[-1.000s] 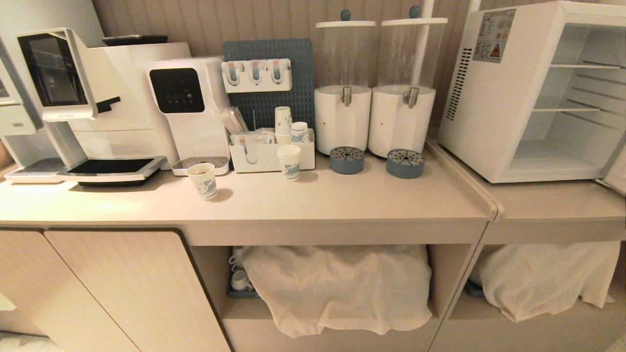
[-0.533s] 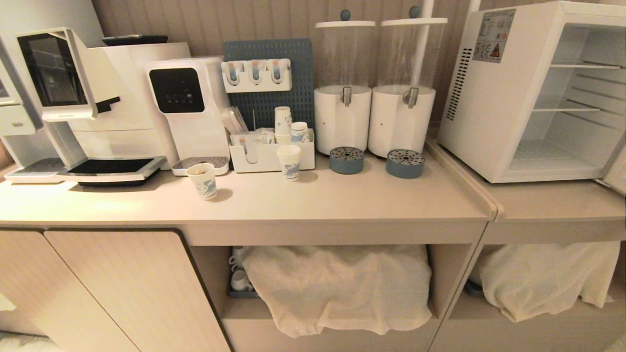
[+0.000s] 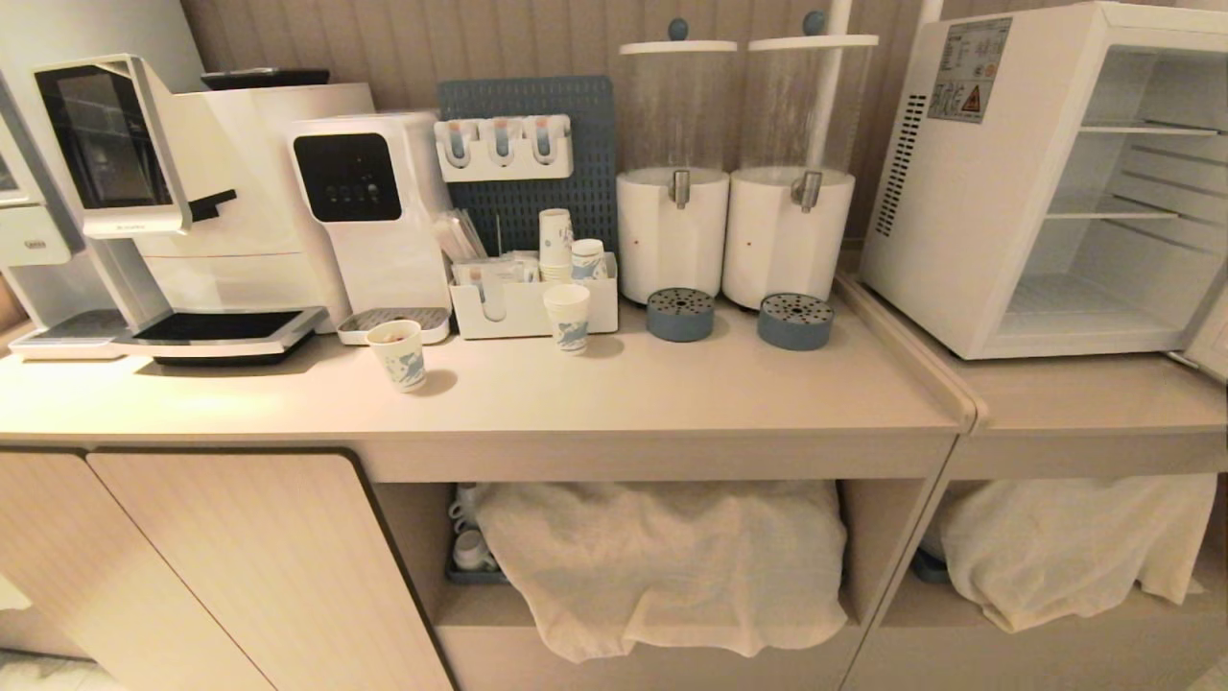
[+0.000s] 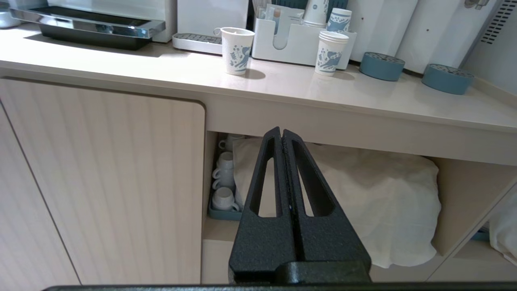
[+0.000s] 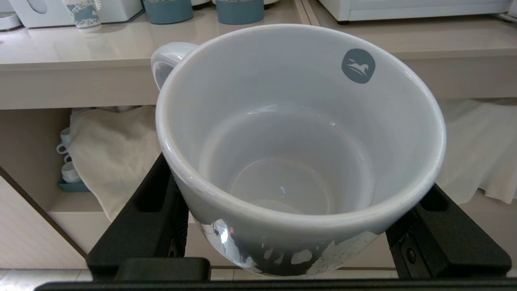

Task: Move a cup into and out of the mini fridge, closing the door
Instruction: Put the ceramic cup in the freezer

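The right gripper [image 5: 299,226] is clamping the cup [image 5: 299,133] between its fingers, below counter height (neither arm is showing in the head view). Nothing on the counter [image 3: 672,384] is changing from a second ago. The fridge [image 3: 1046,182] is standing open and empty, so loading looks next. The left gripper [image 4: 282,139] is idling, pressed closed.

Readable markings
A red warning triangle showed on the mini fridge [image 3: 969,192] sticker [image 3: 969,69]; its text was illegible.
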`<state>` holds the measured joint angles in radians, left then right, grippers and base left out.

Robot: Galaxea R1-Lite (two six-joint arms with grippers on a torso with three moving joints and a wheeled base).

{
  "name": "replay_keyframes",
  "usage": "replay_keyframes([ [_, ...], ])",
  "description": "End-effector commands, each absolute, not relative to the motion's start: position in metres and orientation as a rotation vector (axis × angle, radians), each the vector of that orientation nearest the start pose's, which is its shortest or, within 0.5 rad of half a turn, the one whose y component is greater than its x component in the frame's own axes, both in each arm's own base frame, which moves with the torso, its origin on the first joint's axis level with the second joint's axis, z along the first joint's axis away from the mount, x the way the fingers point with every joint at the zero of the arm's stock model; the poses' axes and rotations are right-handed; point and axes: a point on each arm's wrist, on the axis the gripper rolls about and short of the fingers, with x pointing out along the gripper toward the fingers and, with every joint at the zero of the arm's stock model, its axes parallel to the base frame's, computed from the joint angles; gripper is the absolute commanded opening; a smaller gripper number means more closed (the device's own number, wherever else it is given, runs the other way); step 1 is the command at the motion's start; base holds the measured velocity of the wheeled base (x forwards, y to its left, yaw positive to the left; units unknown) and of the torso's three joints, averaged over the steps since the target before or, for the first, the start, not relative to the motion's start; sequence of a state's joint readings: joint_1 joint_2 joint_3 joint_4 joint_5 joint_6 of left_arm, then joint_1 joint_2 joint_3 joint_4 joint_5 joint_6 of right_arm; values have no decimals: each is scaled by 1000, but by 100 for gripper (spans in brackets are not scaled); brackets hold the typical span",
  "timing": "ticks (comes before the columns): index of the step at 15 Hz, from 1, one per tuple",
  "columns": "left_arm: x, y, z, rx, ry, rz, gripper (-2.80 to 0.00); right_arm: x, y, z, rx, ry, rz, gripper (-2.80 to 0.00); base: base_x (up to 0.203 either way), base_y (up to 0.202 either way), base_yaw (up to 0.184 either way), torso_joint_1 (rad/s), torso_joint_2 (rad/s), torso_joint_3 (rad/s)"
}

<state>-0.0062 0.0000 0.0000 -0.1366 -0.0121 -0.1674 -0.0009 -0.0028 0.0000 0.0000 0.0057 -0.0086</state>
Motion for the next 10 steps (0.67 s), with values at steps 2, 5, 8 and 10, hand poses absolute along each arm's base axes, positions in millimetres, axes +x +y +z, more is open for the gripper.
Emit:
replay_keyframes([
  [2, -21, 0, 78, -168, -99, -27, -280, -23, 0, 75, -8, 2, 5, -280, 4, -30, 4, 1, 4, 1],
  [5, -21, 0, 78, -167, -99, -27, -280, -23, 0, 75, -8, 2, 5, -280, 2, -155, 4, 4, 1, 5],
  [8, -21, 0, 78, -168, -99, -27, -280, -23, 0, 75, -6, 2, 5, -280, 0, -197, 0, 0, 3, -1],
  [10, -21, 0, 78, -168, -99, -27, -280, -23, 0, 75, -6, 2, 5, -280, 0, -194, 1, 3, 2, 0],
])
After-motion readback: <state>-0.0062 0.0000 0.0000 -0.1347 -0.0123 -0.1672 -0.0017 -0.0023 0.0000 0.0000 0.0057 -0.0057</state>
